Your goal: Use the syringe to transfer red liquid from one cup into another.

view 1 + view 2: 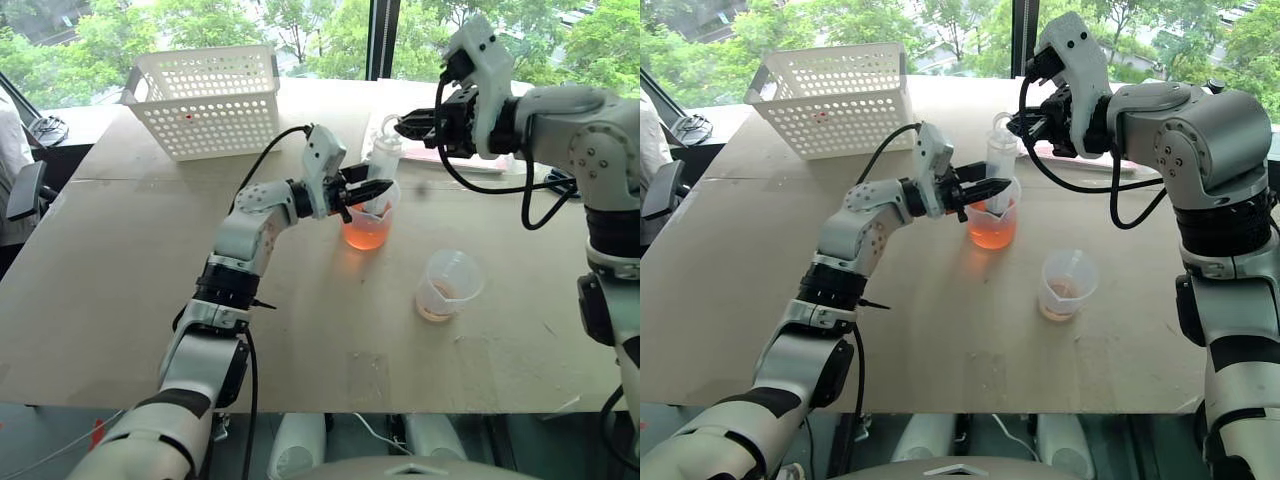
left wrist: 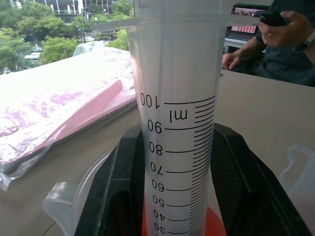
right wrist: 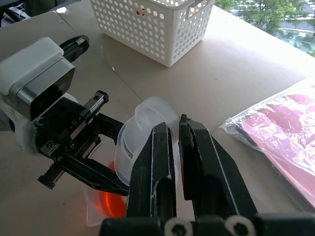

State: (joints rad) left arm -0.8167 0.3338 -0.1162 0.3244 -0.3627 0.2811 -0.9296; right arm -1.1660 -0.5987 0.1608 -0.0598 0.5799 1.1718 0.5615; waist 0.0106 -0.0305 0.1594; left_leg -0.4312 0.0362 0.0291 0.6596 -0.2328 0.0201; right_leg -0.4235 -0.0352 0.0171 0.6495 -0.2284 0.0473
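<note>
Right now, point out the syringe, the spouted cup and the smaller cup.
syringe (image 2: 179, 137): left wrist view, graduated barrel.
spouted cup (image 1: 366, 232): left eye view, wall over the red liquid.
smaller cup (image 1: 449, 285): left eye view, its clear wall.

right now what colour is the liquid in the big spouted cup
Translucent orange-red, in the larger cup; it shows best in the left eye view.

White perforated basket (image 1: 207, 100) at table's (image 1: 100, 280) far end; pink plastic-wrapped packet (image 3: 288, 132) opposite; person's hand w/ phone (image 2: 283, 27).

head stereo overhead, wrist cameras close
</note>
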